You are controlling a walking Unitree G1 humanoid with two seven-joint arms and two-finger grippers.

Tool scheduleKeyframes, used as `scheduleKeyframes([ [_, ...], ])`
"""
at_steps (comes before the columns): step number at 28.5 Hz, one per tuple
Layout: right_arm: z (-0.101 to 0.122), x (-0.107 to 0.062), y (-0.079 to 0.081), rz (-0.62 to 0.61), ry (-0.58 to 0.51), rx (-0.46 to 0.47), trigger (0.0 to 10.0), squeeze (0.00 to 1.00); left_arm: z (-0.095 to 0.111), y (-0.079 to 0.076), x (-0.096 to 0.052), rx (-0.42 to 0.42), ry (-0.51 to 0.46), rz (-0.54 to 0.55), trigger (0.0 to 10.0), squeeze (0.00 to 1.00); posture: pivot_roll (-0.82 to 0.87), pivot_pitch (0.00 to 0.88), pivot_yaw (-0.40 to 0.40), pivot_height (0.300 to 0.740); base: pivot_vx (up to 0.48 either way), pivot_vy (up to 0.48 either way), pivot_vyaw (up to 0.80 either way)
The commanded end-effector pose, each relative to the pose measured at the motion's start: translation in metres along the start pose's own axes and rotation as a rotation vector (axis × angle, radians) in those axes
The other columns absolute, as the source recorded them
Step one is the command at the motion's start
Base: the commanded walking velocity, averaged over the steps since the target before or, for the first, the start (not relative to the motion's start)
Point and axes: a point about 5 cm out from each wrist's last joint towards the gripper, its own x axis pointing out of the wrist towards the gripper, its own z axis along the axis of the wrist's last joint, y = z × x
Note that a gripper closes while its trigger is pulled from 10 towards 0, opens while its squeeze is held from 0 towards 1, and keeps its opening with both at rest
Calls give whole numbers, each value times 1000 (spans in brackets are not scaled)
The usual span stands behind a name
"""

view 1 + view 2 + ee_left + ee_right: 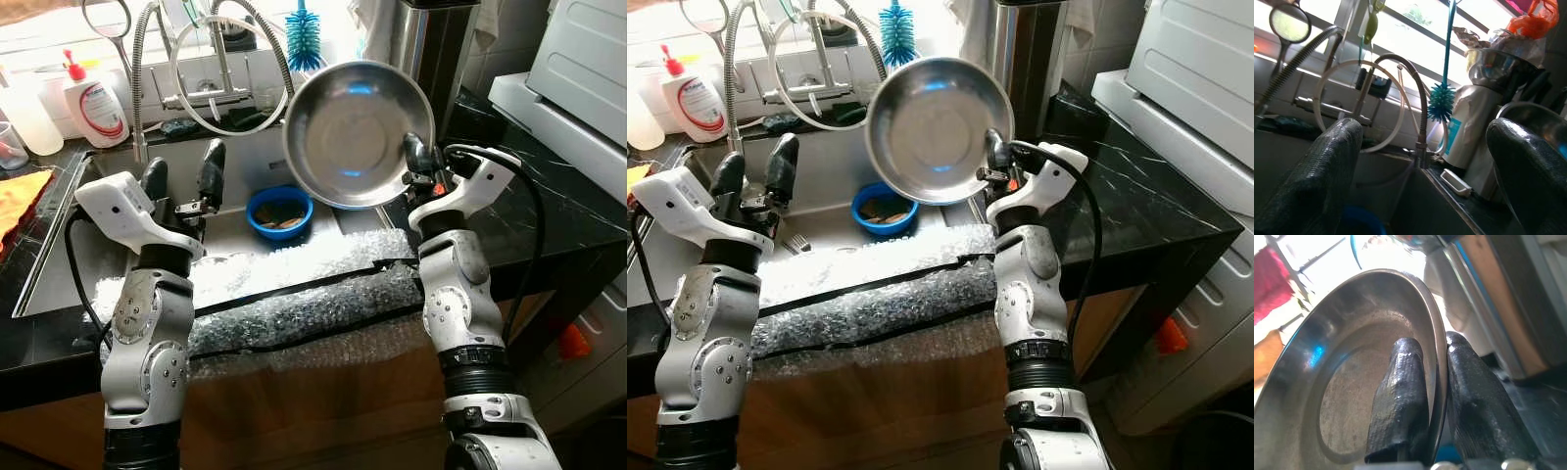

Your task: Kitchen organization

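Bubble wrap (294, 294) drapes the desk (549, 211) edge, lower centre. Your right gripper (416, 157) pinches the steel bowl (358, 132) by its rim, upper centre, above the sink (235, 230). Left gripper (181, 181) hangs wide apart, empty. Likely mid-carry; next you need a clear spot.

Sink crowded above, roomier on the left

The steel bowl (358, 132), pinched at its rim by the right gripper (415, 157), hangs tilted over the sink's (235, 230) right side, blocking reach above the blue bowl (279, 211). The faucet hose (227, 73) and blue brush (304, 39) clutter the back. Bubble wrap (294, 284) covers the front edge. The left gripper (183, 174), fingers apart, has free space over the left basin.
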Motion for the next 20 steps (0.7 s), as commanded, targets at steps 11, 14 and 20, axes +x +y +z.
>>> scheduleKeyframes([
  [11, -7, 1, 19, 90, 57, 41, 10000, 0, -1, -3, 0, -215, 5, 7, 10000, 0, -53, 0, 66, 740, 0, 0, 0],
  [14, -14, -1, 23, 132, 96, -14, 10000, 0, -3, -8, 0, -178, 23, -34, 10000, 0, -46, 0, 67, 740, 0, 0, 0],
  [20, -18, -5, 26, 149, 122, -19, 10000, 0, -9, -17, -2, -34, 55, -79, 10000, 0, -44, 0, 68, 740, 0, 0, 0],
])
